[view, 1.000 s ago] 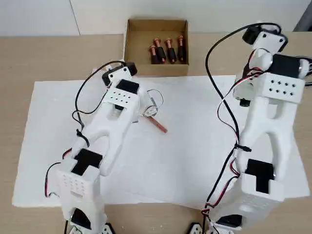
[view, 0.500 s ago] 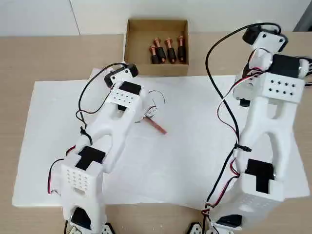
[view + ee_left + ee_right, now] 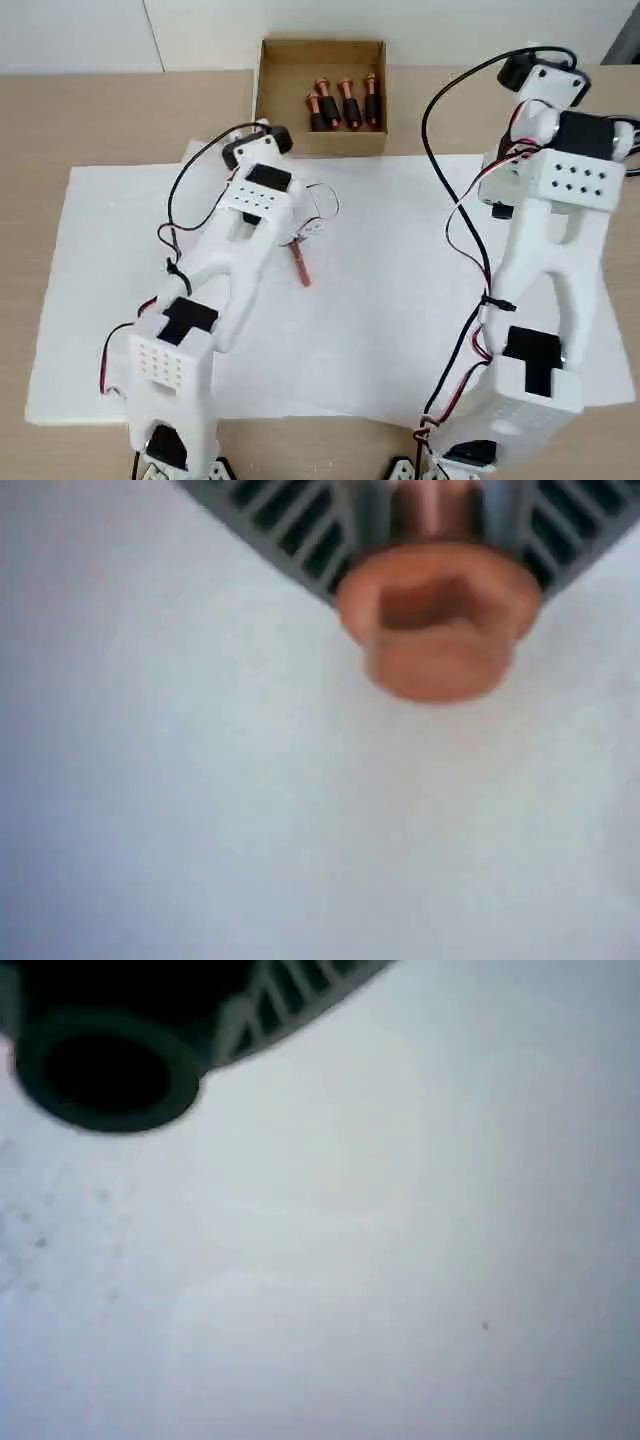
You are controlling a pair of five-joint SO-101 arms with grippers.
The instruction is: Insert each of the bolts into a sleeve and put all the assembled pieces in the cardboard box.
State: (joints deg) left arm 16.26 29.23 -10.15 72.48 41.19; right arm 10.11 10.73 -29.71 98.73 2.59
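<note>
- Copper-coloured bolt (image 3: 299,265) is the piece you are carrying: your left fingers (image 3: 290,520) are clamped on it, the ribbed grey pads on either side of its shank.
- In the left wrist view, the bolt's round flanged head faces the camera and shows a hexagonal recess in its middle.
- From the high view, the bolt slants over the white sheet (image 3: 400,300), just beside the left arm's wrist and near the middle of the sheet. You cannot tell whether its free end touches the sheet.
- Your right fingers (image 3: 290,1005) are closed on a black sleeve (image 3: 105,1070). Its open round end points toward the wrist camera, with the white sheet behind it.
- The right arm sits over the far right part of the sheet, so the sleeve is well apart from the bolt.
- The cardboard box (image 3: 320,142) stands on the bench (image 3: 100,110) just beyond the sheet's far edge, nearer to your left arm.
- Four assembled pieces (image 3: 350,103) lie side by side inside the box, copper heads toward its far wall and black sleeves toward you.
</note>
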